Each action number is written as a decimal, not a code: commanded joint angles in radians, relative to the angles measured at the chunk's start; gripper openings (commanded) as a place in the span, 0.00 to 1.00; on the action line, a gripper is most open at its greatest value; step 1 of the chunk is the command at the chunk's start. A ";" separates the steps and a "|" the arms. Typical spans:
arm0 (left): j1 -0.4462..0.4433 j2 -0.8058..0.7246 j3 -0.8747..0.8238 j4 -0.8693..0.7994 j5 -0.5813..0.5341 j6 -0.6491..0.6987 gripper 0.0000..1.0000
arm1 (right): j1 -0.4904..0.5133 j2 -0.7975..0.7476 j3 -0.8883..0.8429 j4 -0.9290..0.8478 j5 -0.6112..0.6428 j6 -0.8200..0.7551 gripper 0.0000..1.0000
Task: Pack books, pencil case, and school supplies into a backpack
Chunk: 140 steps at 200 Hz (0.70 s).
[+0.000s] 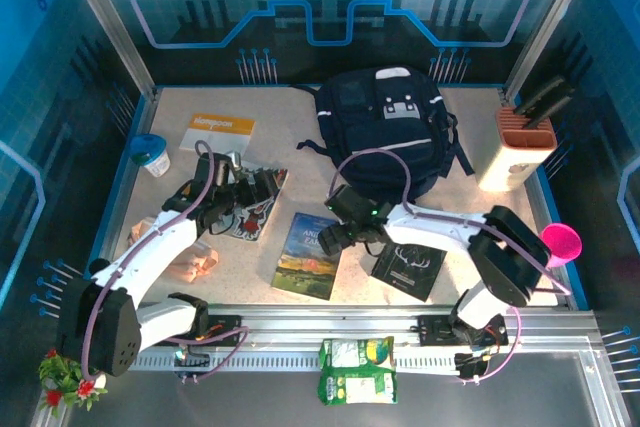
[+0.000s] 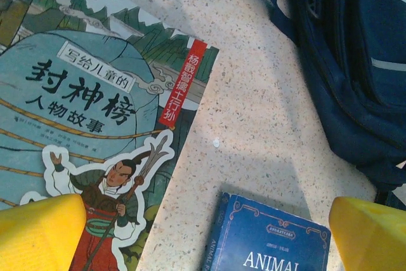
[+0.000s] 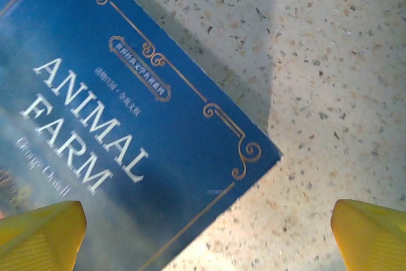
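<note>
Spread wide, the right pincer (image 3: 206,236) frames a corner of the Animal Farm book (image 3: 127,125), likely for a grip; the left pincer (image 2: 203,233) hangs released over the storybook (image 2: 82,112).

Top view was bright and even over the table (image 1: 290,147), with a dim blue surround and slightly bowed edges. Right wrist had a soft shadow band beside the Animal Farm book (image 3: 127,93) and pale haze on its lower left. Its yellow fingertips (image 3: 38,236) were blurred. In left wrist the backpack (image 2: 355,61) read dark, with little detail.
</note>
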<state>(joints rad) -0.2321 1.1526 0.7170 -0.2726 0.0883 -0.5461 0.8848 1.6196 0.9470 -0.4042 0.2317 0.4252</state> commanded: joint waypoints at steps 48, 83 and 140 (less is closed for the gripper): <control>-0.003 0.039 0.033 -0.065 -0.042 -0.002 0.99 | -0.070 0.262 0.238 -0.136 0.274 -0.005 0.99; -0.003 0.071 0.040 -0.022 -0.042 -0.015 0.99 | -0.098 0.359 0.370 -0.114 0.220 -0.066 0.98; -0.008 0.107 0.026 -0.020 0.127 -0.101 0.94 | -0.107 0.229 0.384 -0.137 0.069 -0.005 0.95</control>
<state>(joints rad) -0.2321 1.2419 0.7269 -0.2989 0.1040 -0.5827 0.7849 1.9545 1.3529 -0.4950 0.3771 0.3763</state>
